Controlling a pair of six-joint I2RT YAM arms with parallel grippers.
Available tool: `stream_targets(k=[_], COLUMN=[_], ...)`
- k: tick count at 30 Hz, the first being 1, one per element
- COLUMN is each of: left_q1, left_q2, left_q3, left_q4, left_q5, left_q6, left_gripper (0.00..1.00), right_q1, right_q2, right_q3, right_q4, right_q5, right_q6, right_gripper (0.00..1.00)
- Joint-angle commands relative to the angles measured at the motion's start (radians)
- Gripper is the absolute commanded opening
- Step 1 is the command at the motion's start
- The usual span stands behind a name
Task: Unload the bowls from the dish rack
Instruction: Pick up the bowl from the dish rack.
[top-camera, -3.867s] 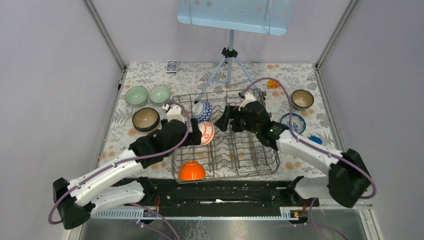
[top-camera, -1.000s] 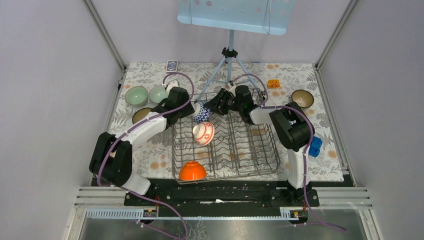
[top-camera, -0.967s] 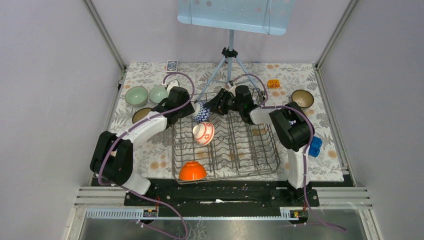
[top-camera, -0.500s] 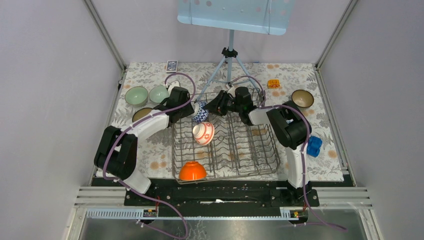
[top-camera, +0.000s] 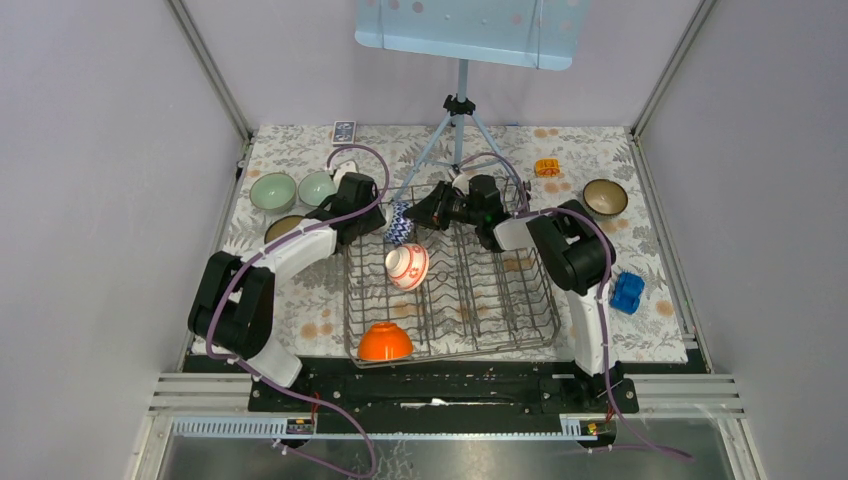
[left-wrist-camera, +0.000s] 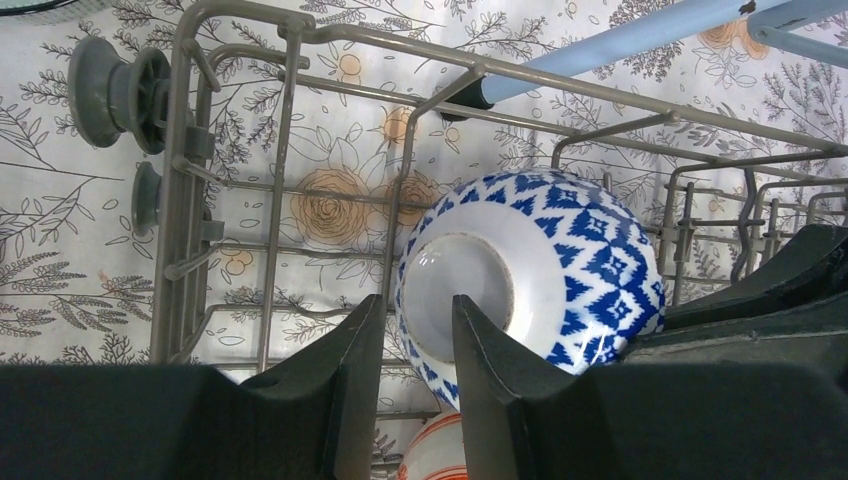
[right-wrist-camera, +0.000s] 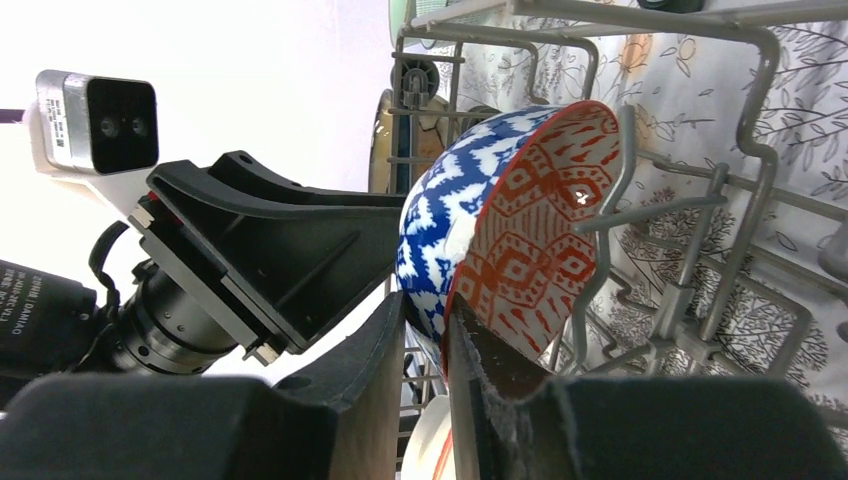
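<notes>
The blue-and-white bowl (top-camera: 399, 222) stands on edge at the dish rack's (top-camera: 500, 300) back left corner. My left gripper (top-camera: 378, 226) meets it from the left, and in the left wrist view these jaws (left-wrist-camera: 417, 305) sit close around the edge of the bowl's (left-wrist-camera: 560, 260) white foot. My right gripper (top-camera: 422, 214) comes from the right. The right wrist view shows this gripper (right-wrist-camera: 425, 305) pinching the bowl's rim (right-wrist-camera: 520, 230), one finger on the red-patterned inside. A red-and-white bowl (top-camera: 407, 266) and an orange bowl (top-camera: 385, 342) lie in the rack.
Two pale green bowls (top-camera: 272, 190) (top-camera: 318, 187) and a brown bowl (top-camera: 283, 228) sit on the mat left of the rack, with another brown bowl (top-camera: 604, 197) at the right. A tripod stand (top-camera: 458, 130) straddles the rack's back edge. A blue block (top-camera: 627, 292) lies right of the rack.
Both grippers have narrowed their jaws on the blue-and-white bowl. The bowl has turned more edge-on and shifted slightly left. The arms have moved across and down.
</notes>
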Motion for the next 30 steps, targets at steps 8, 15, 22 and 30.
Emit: stream_targets(k=[8, 15, 22, 30], left_q1=[-0.007, -0.007, -0.006, -0.003], left_q2=[0.017, 0.017, -0.013, -0.101], left_q3=[0.018, 0.019, 0.022, 0.027], left_q4=[0.031, 0.025, 0.002, -0.044], left_q5=[0.017, 0.009, -0.021, -0.067], left_q6=[0.007, 0.007, 0.007, 0.011], left_gripper=[0.35, 0.34, 0.34, 0.37], right_q1=[0.038, 0.043, 0.043, 0.042], right_q2=[0.062, 0.073, 0.07, 0.076], right_q3=[0.088, 0.092, 0.096, 0.12], right_q4=[0.124, 0.143, 0.18, 0.25], right_q5=[-0.066, -0.069, -0.081, -0.087], right_q6=[0.071, 0.086, 0.108, 0.153], right_gripper=[0.31, 0.22, 0.0, 0.0])
